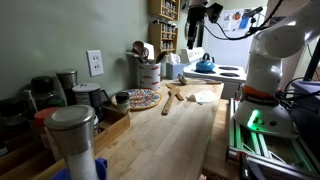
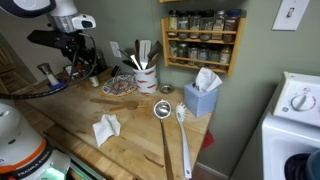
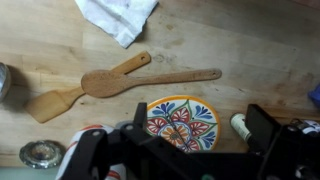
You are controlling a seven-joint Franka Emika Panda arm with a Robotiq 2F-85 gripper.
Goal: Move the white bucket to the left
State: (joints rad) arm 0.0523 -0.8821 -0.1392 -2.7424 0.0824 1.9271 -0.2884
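Item: white bucket (image 1: 148, 73), (image 2: 146, 76). Upright at the back of the counter (image 1: 185, 135), close to the wall. Red pattern scattered over the side; dark and wooden utensils sticking out of the top. Seen in both exterior views, and partly in the wrist view.

Beside it: patterned plate (image 2: 120, 87) flat on the counter. On the opposite side in that exterior view, a blue tissue box (image 2: 201, 97). Spice rack (image 2: 203, 40) on the wall above the box.

Elsewhere on the counter:
- Wooden spoon (image 3: 150, 78) and wooden spatula (image 3: 55, 102), lying across each other and next to the plate.
- Crumpled white cloth (image 3: 118, 18), apart from the spoon.
- Small round metal piece (image 3: 40, 153) at the edge of the wrist view; kind unclear.
- Lidded steel canister (image 1: 75, 130) in the foreground of an exterior view.
- Blue kettle (image 1: 205, 65) on the stove beyond the counter's end.

End effector (image 3: 175, 140): fingers (image 3: 262, 128) spread wide, nothing held between them. Raised above the plate and the wooden utensils, well apart from the white bucket, touching nothing.
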